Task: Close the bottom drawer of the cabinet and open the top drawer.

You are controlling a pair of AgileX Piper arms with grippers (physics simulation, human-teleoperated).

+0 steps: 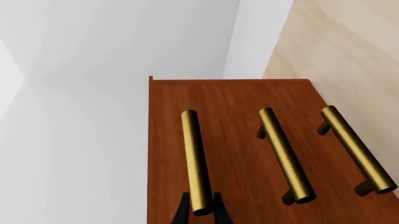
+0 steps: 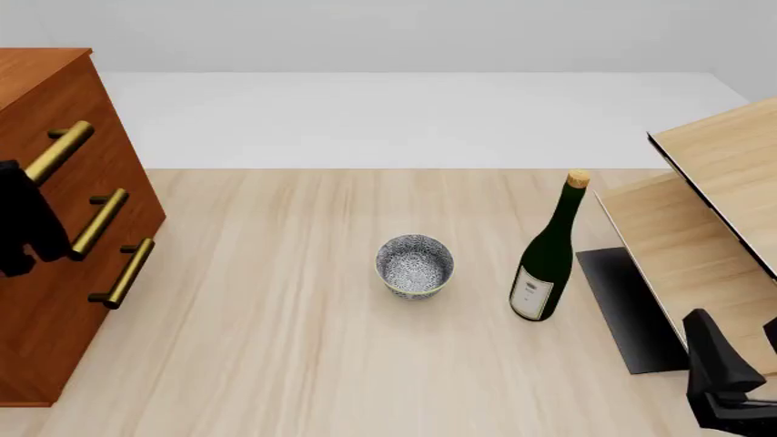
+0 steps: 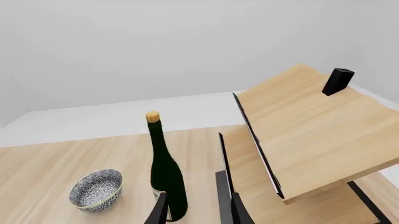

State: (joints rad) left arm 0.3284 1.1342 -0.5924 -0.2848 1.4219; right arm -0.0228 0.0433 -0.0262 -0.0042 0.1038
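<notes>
The reddish-brown cabinet stands at the table's left edge, with three brass bar handles on its face. All three drawer fronts look flush in the left wrist view. My left gripper sits at the near end of the top drawer handle, one dark finger pressed on each side of the bar. In the front view it shows as a black shape over that handle. The bottom drawer handle is free. My right gripper hovers low at the front right, open and empty.
A patterned bowl sits mid-table, with a dark green corked wine bottle upright just right of it. Pale slanted wooden boards on a black base fill the right side, close to my right gripper.
</notes>
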